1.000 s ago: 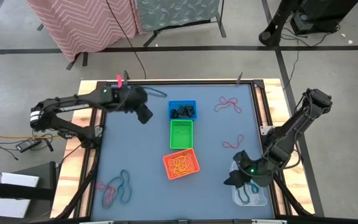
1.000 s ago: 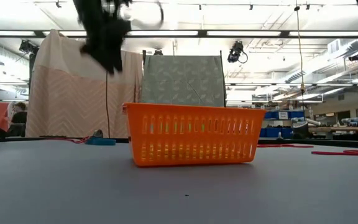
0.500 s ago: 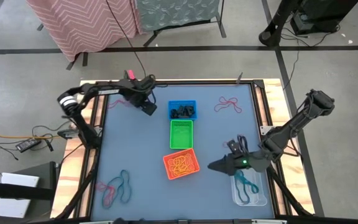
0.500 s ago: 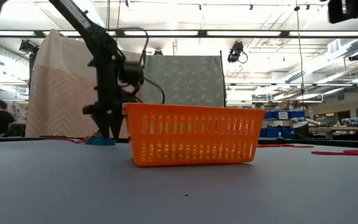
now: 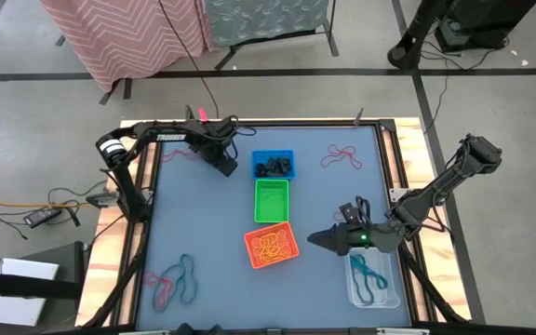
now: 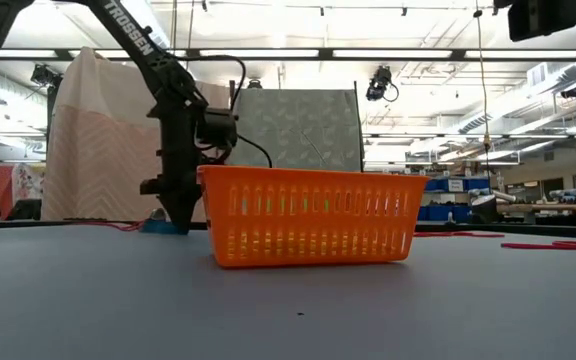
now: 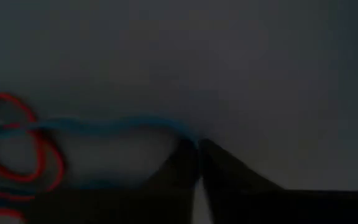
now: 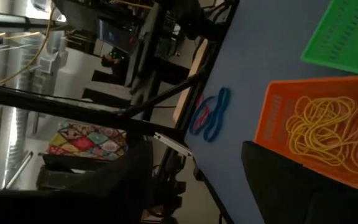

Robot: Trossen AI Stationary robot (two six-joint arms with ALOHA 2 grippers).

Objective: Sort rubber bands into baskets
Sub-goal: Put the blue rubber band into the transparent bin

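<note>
My left gripper (image 5: 223,164) stands at the table's far left, beside the blue basket (image 5: 274,165), pointing down and shut on a blue rubber band (image 7: 104,124) that lies across a red one (image 7: 17,140). My right gripper (image 5: 319,240) hovers open between the orange basket (image 5: 272,245), which holds yellow bands, and the clear tub (image 5: 373,279), which holds teal ones. Its fingers (image 8: 129,180) stand wide apart with nothing between them. The green basket (image 5: 271,200) sits between the blue and orange ones. My left gripper pinches one end of the blue band's loop (image 7: 182,129) between its two fingertips. The fingers come from above, pointing down at the table. The rest of the band lies on the table, running away from the fingers and over the red band.
Loose red bands lie at the far right (image 5: 341,155) and mid right (image 5: 347,215). A blue and red bunch (image 5: 177,281) lies near the front left. In the low view the orange basket (image 6: 308,228) stands in front of the left arm (image 6: 178,150).
My left gripper has sunk from high above to the table beside the blue basket, and its fingers have drawn together on the blue band. My right gripper has swung from over the clear tub toward the orange basket and tipped up toward level.
</note>
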